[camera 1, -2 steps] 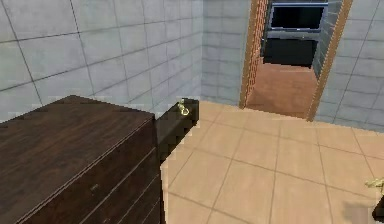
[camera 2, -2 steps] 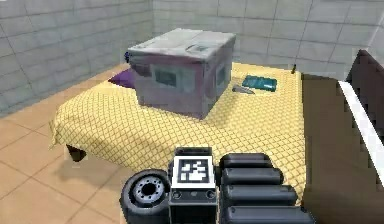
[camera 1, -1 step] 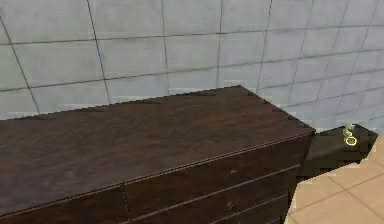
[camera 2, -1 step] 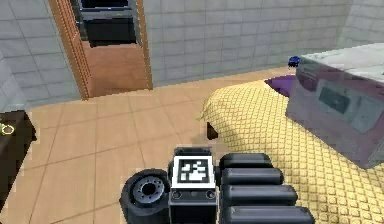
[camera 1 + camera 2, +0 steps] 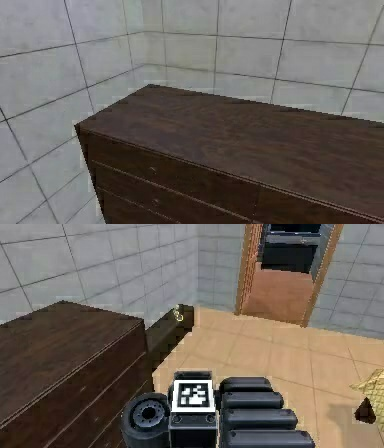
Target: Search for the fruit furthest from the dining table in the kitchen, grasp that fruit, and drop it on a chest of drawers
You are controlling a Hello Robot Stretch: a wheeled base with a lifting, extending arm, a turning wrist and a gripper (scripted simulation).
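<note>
Pincer (image 5: 148, 420) is sitting low near the chest of drawers (image 5: 60, 364); cannot tell its grip state or whether it is holding the fruit. Risk: releasing while short of the top would be sending fruit onto the floor (image 5: 260, 344) beyond.

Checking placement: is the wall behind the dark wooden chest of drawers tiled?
Yes, a white tiled wall rises behind the dark brown wooden chest of drawers.

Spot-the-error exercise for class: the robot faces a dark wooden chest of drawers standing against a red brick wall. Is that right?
Not quite. The chest of drawers is dark wood, but the wall behind it is pale grey tile, not red brick; the forward view shows this.
</note>
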